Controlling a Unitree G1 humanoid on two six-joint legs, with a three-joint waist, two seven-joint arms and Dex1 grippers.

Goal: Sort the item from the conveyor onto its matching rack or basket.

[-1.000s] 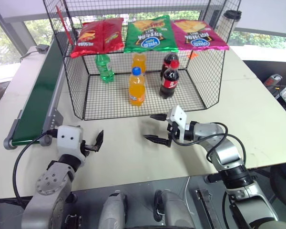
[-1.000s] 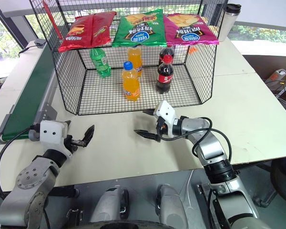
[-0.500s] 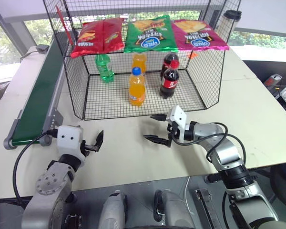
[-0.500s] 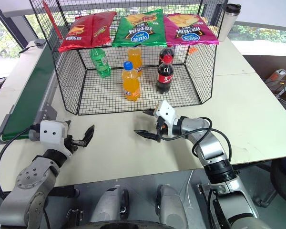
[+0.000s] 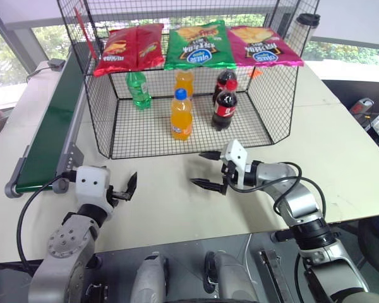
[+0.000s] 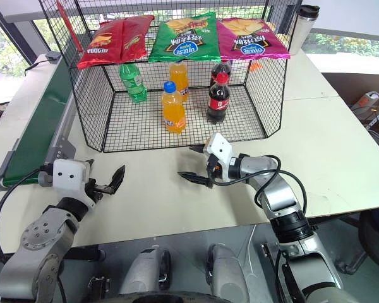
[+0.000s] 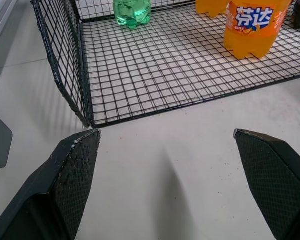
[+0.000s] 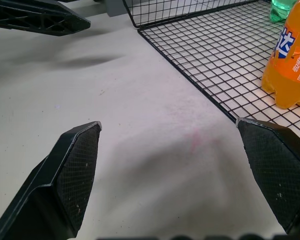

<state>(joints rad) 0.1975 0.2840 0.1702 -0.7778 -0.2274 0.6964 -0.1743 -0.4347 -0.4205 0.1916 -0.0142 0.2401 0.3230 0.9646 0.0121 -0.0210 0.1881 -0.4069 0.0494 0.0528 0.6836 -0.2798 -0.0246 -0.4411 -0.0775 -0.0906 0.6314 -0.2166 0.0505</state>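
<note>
Resting above the pale table (image 5: 341, 145), both grippers hold nothing. The left gripper (image 5: 125, 189) has its two black fingers spread wide apart, and it sits close to the near end of the conveyor (image 5: 50, 126). The right gripper (image 5: 208, 169) is spread wide too, with empty space between its fingers, and it points toward the robot's left, just in front of the black wire cage (image 5: 183, 136).

The conveyor is a long dark-green belt with grey rails. It runs along the left side of the cage, and no bottle can be seen on the part of the belt that shows. The bottle with the yellow cap cannot be found in these pictures.

Inside the cage, five bottles stand upright on the grid floor. A green bottle (image 5: 138, 89) with a green cap stands at the back left. One orange bottle (image 5: 180, 116) with a blue cap stands in front of a second orange bottle (image 5: 184, 80). Two dark cola bottles (image 5: 224, 106) with red caps stand on the right, one behind the other.

Three chip bags lie across the upper level of the cage: a red bag (image 5: 129, 47), a green bag (image 5: 199, 45) and a pink bag (image 5: 263, 45). A light cup (image 5: 306, 28) with a dark lid stands behind the cage on the right.
</note>
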